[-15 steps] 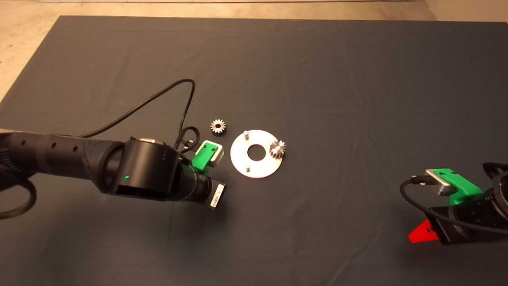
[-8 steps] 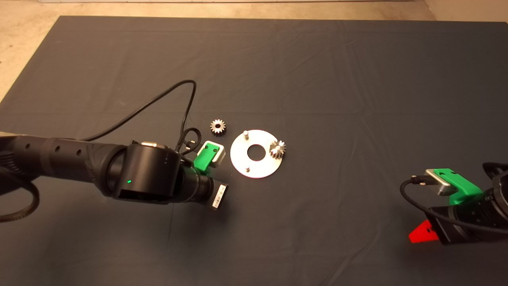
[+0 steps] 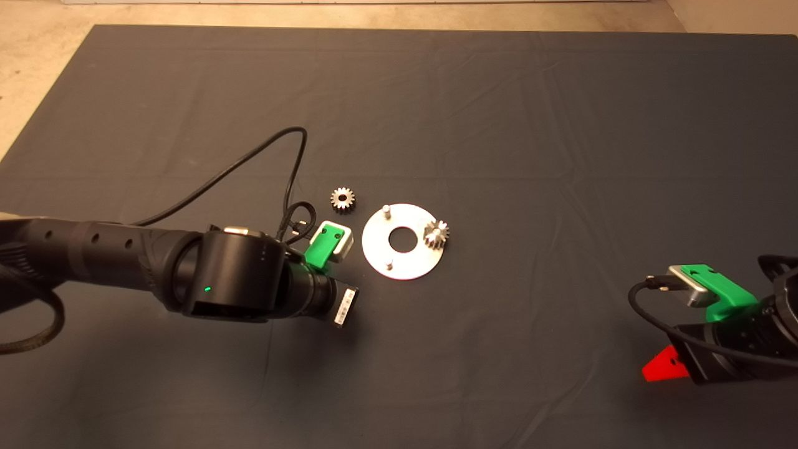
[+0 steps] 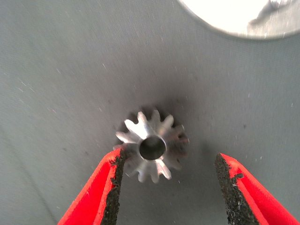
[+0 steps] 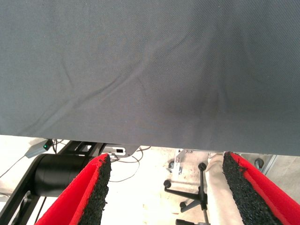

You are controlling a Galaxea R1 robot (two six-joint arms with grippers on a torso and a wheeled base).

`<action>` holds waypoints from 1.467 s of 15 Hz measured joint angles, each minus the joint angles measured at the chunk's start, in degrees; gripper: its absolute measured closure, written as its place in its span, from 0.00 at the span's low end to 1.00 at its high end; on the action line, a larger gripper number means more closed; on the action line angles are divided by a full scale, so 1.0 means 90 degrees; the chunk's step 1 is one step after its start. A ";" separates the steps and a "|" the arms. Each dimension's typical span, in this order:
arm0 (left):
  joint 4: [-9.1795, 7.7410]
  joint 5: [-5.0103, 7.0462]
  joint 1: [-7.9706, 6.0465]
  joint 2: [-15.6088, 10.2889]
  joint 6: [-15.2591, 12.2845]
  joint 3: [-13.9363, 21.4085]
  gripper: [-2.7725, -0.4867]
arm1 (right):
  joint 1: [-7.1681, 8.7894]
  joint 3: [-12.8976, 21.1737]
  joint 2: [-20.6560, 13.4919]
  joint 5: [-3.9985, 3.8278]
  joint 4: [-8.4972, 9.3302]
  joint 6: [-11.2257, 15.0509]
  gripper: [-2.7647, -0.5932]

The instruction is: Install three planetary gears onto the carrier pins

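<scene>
The round silver disc lies mid-mat with the carrier pins on it. One planetary gear sits on the right pin; the far pin and the near pin are bare. A second gear lies loose on the mat, left of the disc. The left wrist view shows a third gear flat on the mat. My left gripper is open around it, one pad close to its teeth. The disc's edge shows just beyond. In the head view the left wrist hides this gear.
A black cable loops over the mat behind the left arm. My right gripper is parked at the lower right edge, open over the mat's edge, with floor and a chair base beyond.
The left arm has crept slightly to the right and toward the front. The gears, the disc and the right arm have not moved.
</scene>
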 joint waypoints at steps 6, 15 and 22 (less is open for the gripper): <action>0.0041 0.0000 0.0016 -0.0003 0.0022 0.0000 0.64 | -0.0003 0.0000 0.0000 0.0003 0.0001 0.0000 0.46; 0.0165 0.0000 0.0019 -0.0039 0.0245 -0.0095 0.58 | -0.0001 0.0000 0.0000 0.0000 0.0004 0.0000 0.46; 0.0224 0.0003 0.0019 -0.0046 0.0310 -0.0123 0.51 | -0.0001 0.0000 0.0000 0.0003 0.0004 0.0000 0.46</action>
